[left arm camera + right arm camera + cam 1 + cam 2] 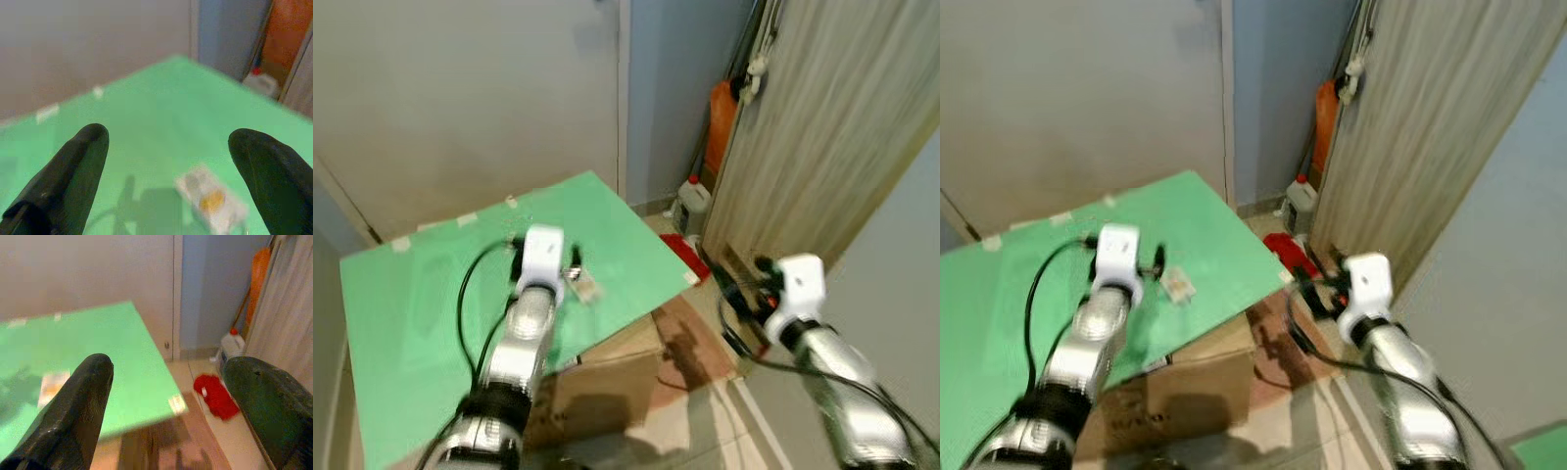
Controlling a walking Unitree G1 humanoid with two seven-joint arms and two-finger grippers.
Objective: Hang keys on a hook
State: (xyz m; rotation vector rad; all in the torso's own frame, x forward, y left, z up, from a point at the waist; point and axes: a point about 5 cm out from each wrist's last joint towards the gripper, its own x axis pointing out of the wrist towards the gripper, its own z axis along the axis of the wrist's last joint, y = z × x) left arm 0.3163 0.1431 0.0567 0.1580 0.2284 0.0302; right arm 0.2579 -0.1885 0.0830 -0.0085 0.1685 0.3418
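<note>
Left eye view. Green tabletop (431, 294), taped at its far edge, set against a pale wall; its right corner juts toward the gap beside a wooden door (822, 127). Left gripper (576, 266) reaches over the tabletop's right half, just beside a small pale tag with an orange mark, taken to be the keys (588, 289), lying flat and unheld. The arm is extended this way most likely to line up a pickup. Right gripper (744, 284) hangs off the tabletop's right edge, above the floor, apparently kept clear.

Right eye view. Same scene. Floor right of the tabletop holds a red cloth (1285, 249), a white jug (1301, 196) and an orange object leaning in the corner. A cardboard box (1185, 392) sits under the tabletop's near edge. No hook can be made out; something pale hangs high by the door edge, too small to tell.

Left wrist view. Both black fingers (73, 171) spread wide, released, nothing between them; the keys lie on the green surface closer to one finger. Bare green lies all around them, so there is room to descend.

Right wrist view. Fingers (78, 406) likewise parted and empty, aimed past the tabletop's corner toward the cluttered floor; little free room there beside the door.
</note>
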